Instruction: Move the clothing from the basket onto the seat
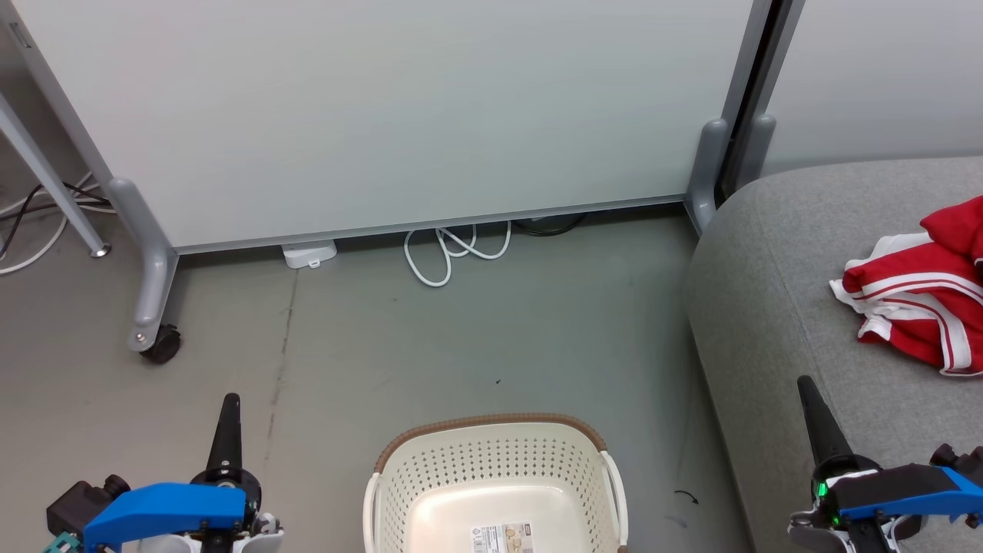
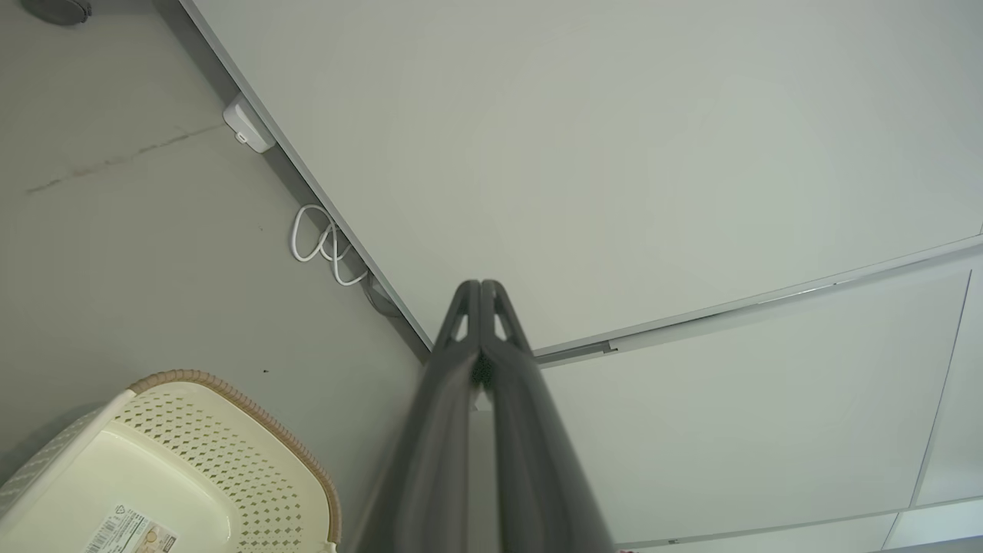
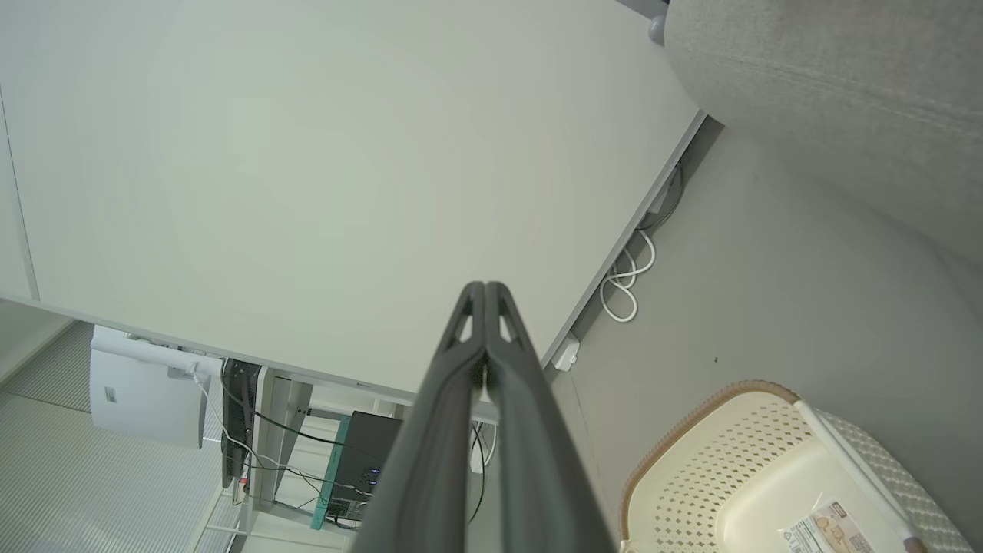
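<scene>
Resting on seat (image 1: 776,322), clothing (image 1: 918,303) stretches sideways; left end effector (image 2: 480,286), right end effector (image 3: 485,287) clenched.

Lighting is even and diffuse; all 3 views are bright. Shadows are soft: a dim band on the floor (image 1: 461,346) under the white panel (image 1: 384,115), a grey patch beside the basket (image 2: 192,430). The head view is sharp throughout. Both wrist views bow the panel's straight edges, and the dark fingers (image 2: 434,445) of the left gripper (image 2: 480,288) and right gripper (image 3: 485,290) blur toward the bottom edge.
</scene>
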Robot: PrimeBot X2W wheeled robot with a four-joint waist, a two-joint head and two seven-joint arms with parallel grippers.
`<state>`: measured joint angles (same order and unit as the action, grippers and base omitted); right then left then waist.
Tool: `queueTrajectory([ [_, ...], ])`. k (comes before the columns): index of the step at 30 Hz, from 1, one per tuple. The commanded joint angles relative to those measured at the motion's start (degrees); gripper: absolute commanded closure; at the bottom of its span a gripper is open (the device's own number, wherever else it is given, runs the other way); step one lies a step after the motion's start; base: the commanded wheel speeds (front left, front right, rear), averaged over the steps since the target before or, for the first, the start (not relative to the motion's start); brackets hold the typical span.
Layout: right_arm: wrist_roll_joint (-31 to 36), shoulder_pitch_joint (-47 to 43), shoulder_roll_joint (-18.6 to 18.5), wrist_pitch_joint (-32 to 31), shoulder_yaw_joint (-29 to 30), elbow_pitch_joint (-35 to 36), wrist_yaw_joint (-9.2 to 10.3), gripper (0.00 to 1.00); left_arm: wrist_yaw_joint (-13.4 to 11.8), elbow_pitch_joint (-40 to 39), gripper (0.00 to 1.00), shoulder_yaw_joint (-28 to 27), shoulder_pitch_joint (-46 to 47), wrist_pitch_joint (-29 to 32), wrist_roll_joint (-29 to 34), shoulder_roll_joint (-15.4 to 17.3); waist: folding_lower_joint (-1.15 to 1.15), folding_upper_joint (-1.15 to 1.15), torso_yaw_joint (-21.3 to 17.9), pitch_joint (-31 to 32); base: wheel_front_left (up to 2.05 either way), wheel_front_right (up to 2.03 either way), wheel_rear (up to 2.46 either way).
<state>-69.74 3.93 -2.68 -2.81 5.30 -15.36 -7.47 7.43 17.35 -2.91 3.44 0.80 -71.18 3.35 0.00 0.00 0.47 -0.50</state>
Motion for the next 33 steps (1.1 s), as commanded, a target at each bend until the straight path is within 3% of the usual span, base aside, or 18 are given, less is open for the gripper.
queueTrajectory([
  [1,-1.7,1.32,-0.26,-0.31,0.2,0.68,-0.03,1.0,0.06,-0.8,1.0,-0.5,1.29,0.47,-1.58,0.1,0.0,0.0,-0.02,0.01,0.0,0.0,0.0],
  [33,-16.37,2.29,-0.31,-2.76,0.99,1.25,-0.04,1.0,0.09,-2.67,1.0,-2.88,2.62,4.28,-15.21,-0.3,0.0,0.0,-0.31,0.21,0.0,0.0,0.0],
])
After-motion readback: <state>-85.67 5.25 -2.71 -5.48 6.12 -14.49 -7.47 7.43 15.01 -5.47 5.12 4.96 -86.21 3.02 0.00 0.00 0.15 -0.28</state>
